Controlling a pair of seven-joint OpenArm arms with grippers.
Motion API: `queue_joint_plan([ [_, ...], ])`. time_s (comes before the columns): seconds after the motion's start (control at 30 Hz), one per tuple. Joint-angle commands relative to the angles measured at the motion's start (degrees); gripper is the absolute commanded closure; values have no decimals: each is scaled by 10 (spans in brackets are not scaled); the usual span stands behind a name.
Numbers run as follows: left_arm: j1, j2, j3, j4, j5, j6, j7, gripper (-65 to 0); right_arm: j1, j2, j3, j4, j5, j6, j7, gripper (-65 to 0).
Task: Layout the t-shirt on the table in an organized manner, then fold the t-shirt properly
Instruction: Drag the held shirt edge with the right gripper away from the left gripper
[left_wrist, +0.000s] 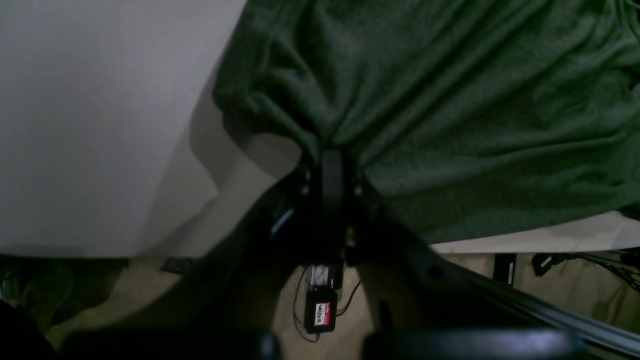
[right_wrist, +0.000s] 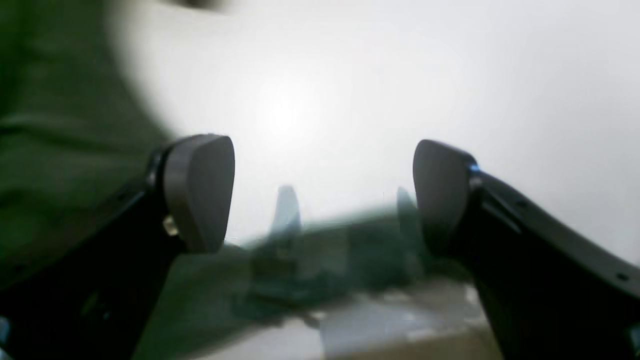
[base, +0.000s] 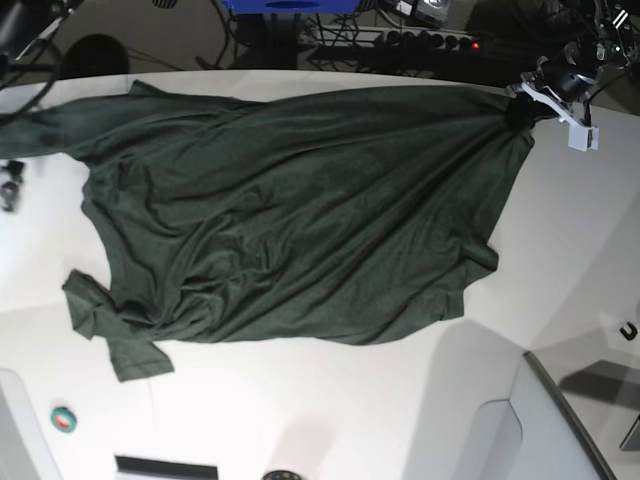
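Observation:
The dark green t-shirt (base: 290, 220) lies spread and wrinkled across the white table (base: 330, 410), one sleeve (base: 110, 325) bunched at the front left. My left gripper (base: 520, 112) is at the far right corner, shut on a pinch of the shirt's edge. In the left wrist view its closed fingers (left_wrist: 332, 165) hold gathered cloth (left_wrist: 450, 100) well above the table (left_wrist: 100, 125). My right gripper (right_wrist: 322, 195) stands wide open above the bare table (right_wrist: 360, 75), nothing between its pads (right_wrist: 200, 190). The shirt (right_wrist: 60, 150) lies blurred to its left.
A small green tape roll (base: 64, 419) and a black strip (base: 165, 467) sit near the front edge. A dark seam line (base: 565, 405) crosses the front right corner, with a small black hook (base: 628, 331) nearby. Cables and a labelled black box (left_wrist: 320, 315) lie on the floor below.

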Motion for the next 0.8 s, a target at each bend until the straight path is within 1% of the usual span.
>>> queue_joint_plan([
  [0.0, 4, -9, -4, 9, -10, -5, -9, 0, 4, 20, 3, -11, -12, -10, 24, -515],
  [0.07, 4, -8, -4, 9, -10, -5, -9, 0, 21, 42, 4, -66, -52, -11, 51, -515],
  [0.17, 4, -8, -4, 9, -10, -5, -9, 0, 55, 64, 9, -166, -115, -12, 63, -515],
  [0.27, 4, -8, -4, 9, -10, -5, -9, 0, 62, 71, 9, -227, -123, -12, 114, -515],
  [0.3, 4, -8, -4, 9, -10, -5, -9, 0, 63, 71, 9, -243, -123, -18, 130, -515],
  [0.33, 4, -8, -4, 9, -10, -5, -9, 0, 63, 72, 9, -254, -123, -32, 139, -515],
  [0.37, 4, -8, -4, 9, -10, -5, -9, 0, 61, 75, 8, -262, -123, -58, 142, -515],
  [0.43, 4, -8, -4, 9, -10, -5, -9, 0, 57, 76, 9, -262, -123, -89, 144, -515],
  [0.57, 14, -8, -4, 9, -10, -5, -10, 0, 28, 77, 10, -226, -123, -93, 176, -515],
  [0.7, 16, -8, -5, 9, -10, -5, -10, 0, 7, 75, 10, -179, -123, -94, 182, -515],
  [0.77, 16, -8, -5, 9, -10, -5, -10, 0, 6, 75, 44, -174, -123, -100, 181, -515],
])
